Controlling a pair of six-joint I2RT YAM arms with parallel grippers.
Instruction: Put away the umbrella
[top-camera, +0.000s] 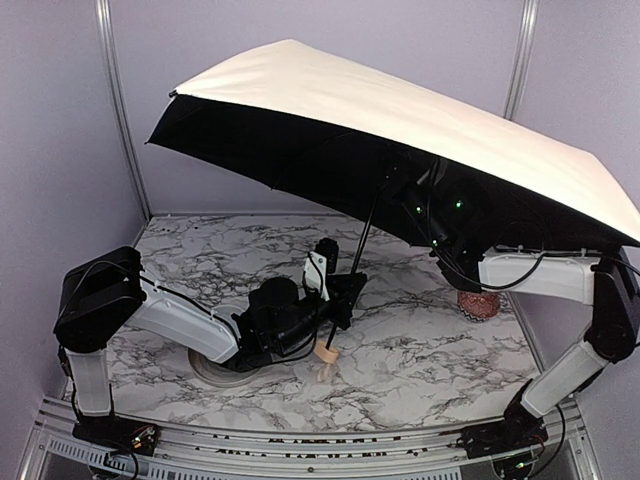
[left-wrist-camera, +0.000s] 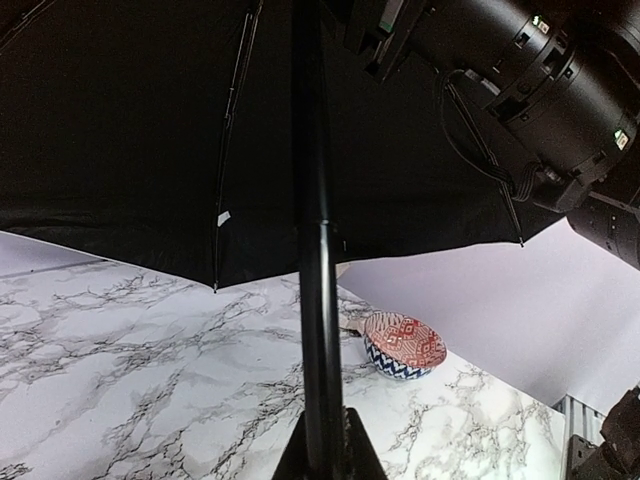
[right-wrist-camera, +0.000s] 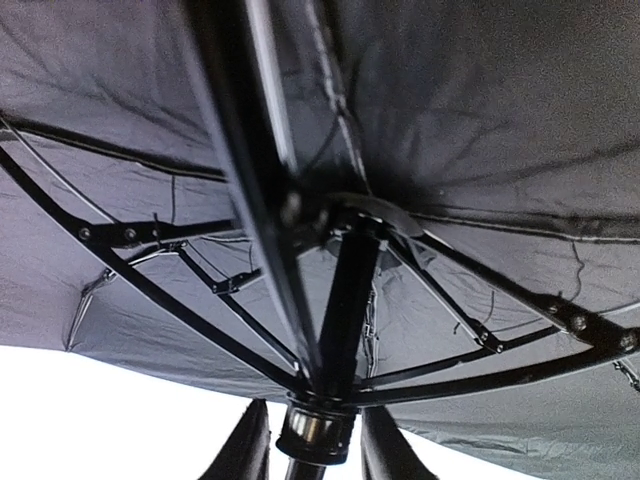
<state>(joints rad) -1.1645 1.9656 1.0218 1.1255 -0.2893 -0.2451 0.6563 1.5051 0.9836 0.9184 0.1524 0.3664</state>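
Observation:
The umbrella (top-camera: 400, 110) stands open over the table, cream on top and black underneath, tilted down to the right. Its thin black shaft (top-camera: 362, 235) slants down to a tan handle (top-camera: 325, 355) close to the tabletop. My left gripper (top-camera: 340, 295) is shut on the lower shaft (left-wrist-camera: 318, 300), which runs up between its jaws (left-wrist-camera: 322, 440). My right gripper (right-wrist-camera: 315, 445) is up under the canopy. Its two fingers (right-wrist-camera: 250, 450) stand either side of the metal runner (right-wrist-camera: 318, 430) where the ribs meet, with a thin gap on each side.
A patterned red and blue bowl (left-wrist-camera: 403, 345) sits on the marble table (top-camera: 420, 350) at the right, below the right forearm (top-camera: 530, 275). Purple walls close in the back and sides. The canopy spans most of the table's width.

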